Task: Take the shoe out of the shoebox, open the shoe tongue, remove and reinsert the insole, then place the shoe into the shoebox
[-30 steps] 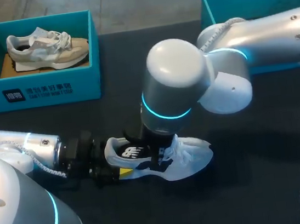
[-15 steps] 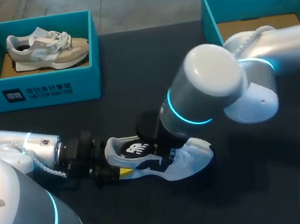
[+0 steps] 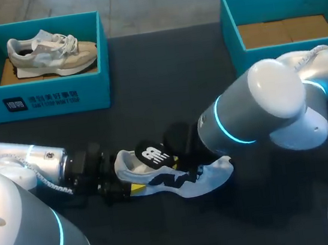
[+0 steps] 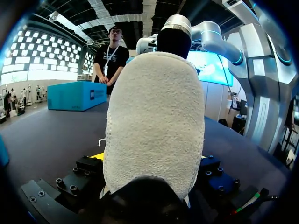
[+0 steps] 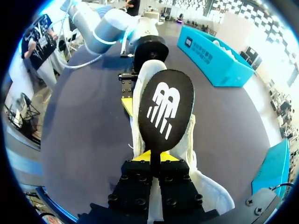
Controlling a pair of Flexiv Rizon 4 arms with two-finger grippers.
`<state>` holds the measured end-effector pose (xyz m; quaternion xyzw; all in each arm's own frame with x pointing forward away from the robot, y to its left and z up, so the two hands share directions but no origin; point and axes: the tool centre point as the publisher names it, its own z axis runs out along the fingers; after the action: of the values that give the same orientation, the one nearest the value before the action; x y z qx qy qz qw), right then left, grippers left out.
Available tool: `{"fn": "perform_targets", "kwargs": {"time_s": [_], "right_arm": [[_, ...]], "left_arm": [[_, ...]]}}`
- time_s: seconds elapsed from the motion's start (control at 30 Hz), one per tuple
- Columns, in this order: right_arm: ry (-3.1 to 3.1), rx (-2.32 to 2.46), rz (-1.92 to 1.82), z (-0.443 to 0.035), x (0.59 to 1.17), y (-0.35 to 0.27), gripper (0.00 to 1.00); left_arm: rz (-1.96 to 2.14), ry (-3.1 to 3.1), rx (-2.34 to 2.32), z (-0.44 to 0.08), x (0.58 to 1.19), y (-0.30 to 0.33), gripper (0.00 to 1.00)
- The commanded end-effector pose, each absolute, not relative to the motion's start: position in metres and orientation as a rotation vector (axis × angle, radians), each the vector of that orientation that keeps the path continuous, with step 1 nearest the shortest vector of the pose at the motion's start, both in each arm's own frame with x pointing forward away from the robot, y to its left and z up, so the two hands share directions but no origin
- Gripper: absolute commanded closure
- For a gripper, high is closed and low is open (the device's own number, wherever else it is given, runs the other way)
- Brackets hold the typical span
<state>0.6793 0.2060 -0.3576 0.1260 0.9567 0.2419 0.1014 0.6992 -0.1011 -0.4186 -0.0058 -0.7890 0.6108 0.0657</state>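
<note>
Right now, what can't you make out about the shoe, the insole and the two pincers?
Right wrist view: the insole covers the shoe's opening; the right pincer hides the insole's front end.
Left wrist view: the shoe's heel fills the picture, hiding the rest of the shoe and the left pincer's fingertips.
Head view: the right arm hides its pincer and the shoe's tongue.

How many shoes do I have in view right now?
2. A beige shoe lies in the far-left shoebox; a white shoe sits mid-table, its heel in the left tool.
</note>
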Motion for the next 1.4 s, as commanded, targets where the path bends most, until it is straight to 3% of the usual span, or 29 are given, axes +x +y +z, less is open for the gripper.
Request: {"fn": "perform_targets", "kwargs": {"time_s": [0.03,0.17,0.2,0.3,0.37,1.03,1.4], "right_arm": [[2.845,0.361,0.695,-0.357,0.68,0.203,1.0],[2.859,0.351,0.672,-0.356,0.681,0.206,0.99],[2.862,0.348,0.667,-0.356,0.682,0.207,0.82],[2.867,0.345,0.655,-0.354,0.682,0.209,0.6],[2.866,0.343,0.65,-0.352,0.682,0.209,0.56],[2.867,0.289,0.58,-0.316,0.68,0.218,0.62],[2.958,0.246,0.449,-0.3,0.684,0.236,0.6]], "left_arm": [[1.842,-2.381,-0.016,-0.422,0.701,-0.1,1.0],[1.842,-2.381,-0.016,-0.422,0.701,-0.1,1.0],[1.842,-2.381,-0.016,-0.422,0.701,-0.1,1.0],[1.842,-2.381,-0.016,-0.422,0.701,-0.1,1.0],[1.842,-2.381,-0.016,-0.422,0.701,-0.1,1.0],[1.842,-2.381,-0.016,-0.422,0.701,-0.1,1.0],[1.842,-2.381,-0.016,-0.422,0.701,-0.1,1.0]]}}
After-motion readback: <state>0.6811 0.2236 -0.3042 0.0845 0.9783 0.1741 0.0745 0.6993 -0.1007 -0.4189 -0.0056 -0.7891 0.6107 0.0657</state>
